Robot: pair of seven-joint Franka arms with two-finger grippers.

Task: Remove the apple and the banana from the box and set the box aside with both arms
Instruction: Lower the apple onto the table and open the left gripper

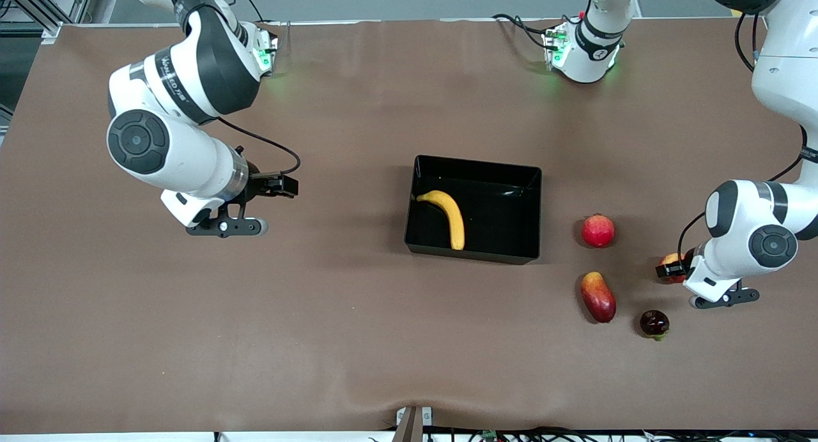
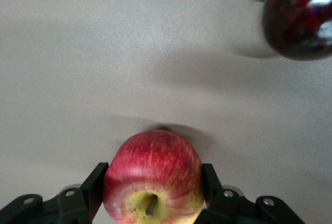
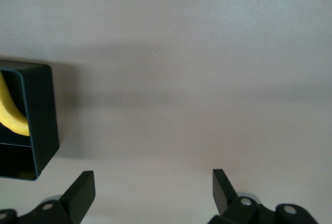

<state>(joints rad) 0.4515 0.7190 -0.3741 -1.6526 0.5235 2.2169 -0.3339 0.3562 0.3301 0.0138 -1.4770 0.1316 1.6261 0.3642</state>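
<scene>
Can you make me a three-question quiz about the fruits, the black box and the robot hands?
1. Where is the banana?
A. In the black box
B. On the table beside the box
C. In a gripper

2. How many fruits lie loose on the table?
A. One
B. Three
C. Five

3. What is the left gripper doing?
A. Hanging open
B. Holding the mango
C. Gripping the apple

Answers: 1 A, it lies in the bin. 2 B, the round red fruit, the mango and the dark fruit. 3 C, fingers press both its sides; the right gripper is open.
</scene>
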